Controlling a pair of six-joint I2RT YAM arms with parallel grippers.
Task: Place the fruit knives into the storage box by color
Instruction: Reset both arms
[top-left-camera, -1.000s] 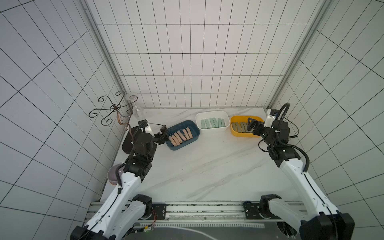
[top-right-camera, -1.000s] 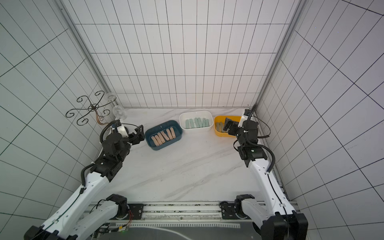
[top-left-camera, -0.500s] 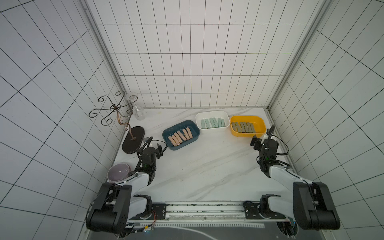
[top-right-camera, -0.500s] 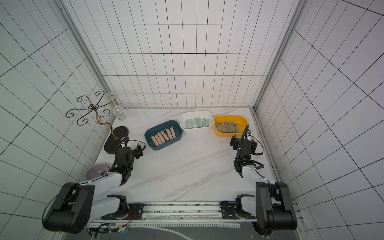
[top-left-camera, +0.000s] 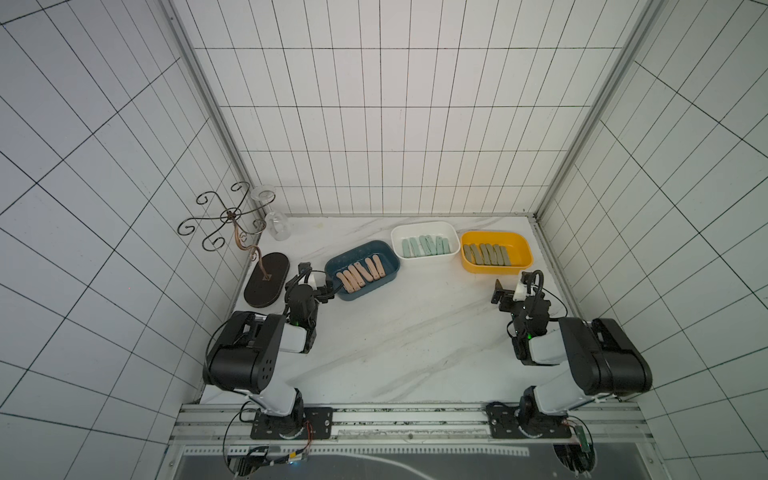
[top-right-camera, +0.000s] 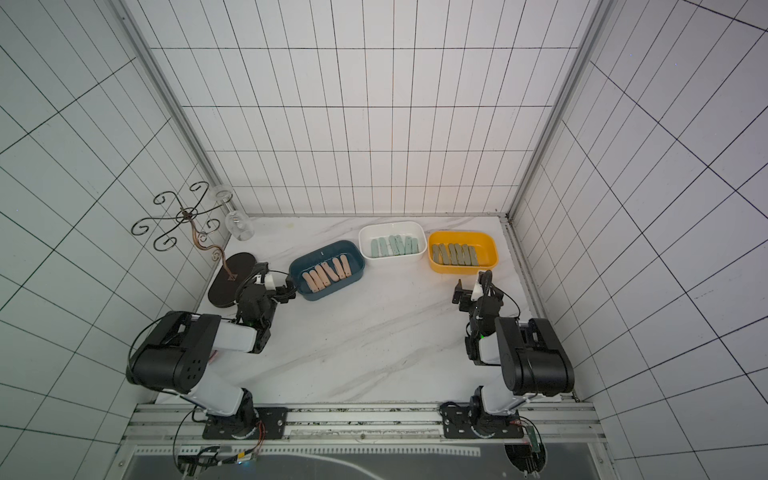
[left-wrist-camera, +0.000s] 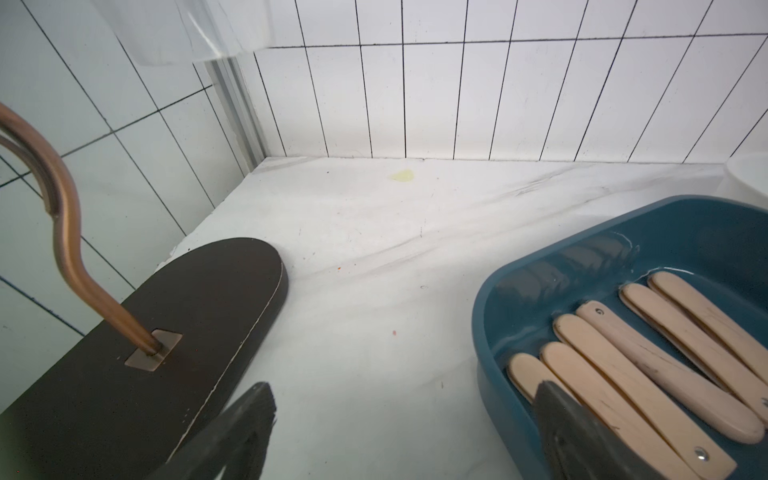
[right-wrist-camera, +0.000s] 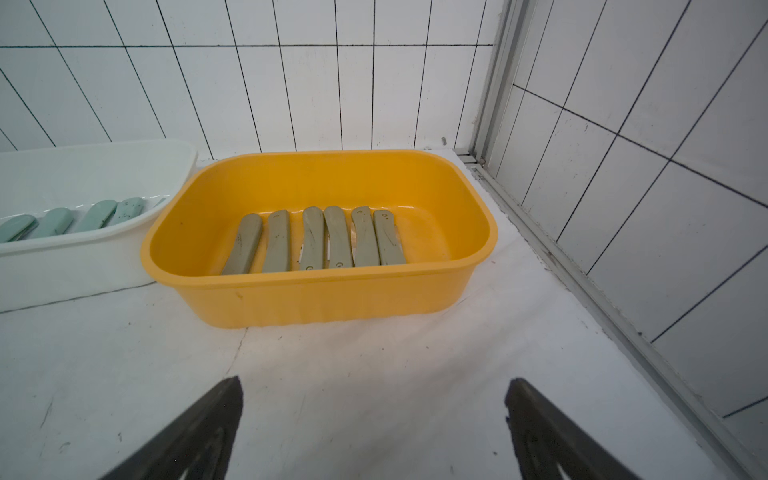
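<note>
Sitting folded by the rail, both arms are keeping low over the surface (top-left-camera: 399, 332). The left end effector (left-wrist-camera: 405, 388) is holding its jaws apart and empty, one finger reaching over the rim of the blue box (left-wrist-camera: 523, 286). The right end effector (right-wrist-camera: 374, 384) is gaping too, with nothing between, just short of the yellow box (right-wrist-camera: 316, 295). Farther back, the peach-pink knives (top-left-camera: 360, 273) are lying side by side in the blue box, the mint-green knives (top-left-camera: 424, 246) in the white box (top-left-camera: 419, 230), and the olive-grey knives (right-wrist-camera: 313, 239) in the yellow one. No loose knife is showing outside them, so the sorting is looking done. Each knife is probably going to handle as light, stiff and slick (flat too, and packed close), so pinching across the narrow width near mid-length is looking safest.
</note>
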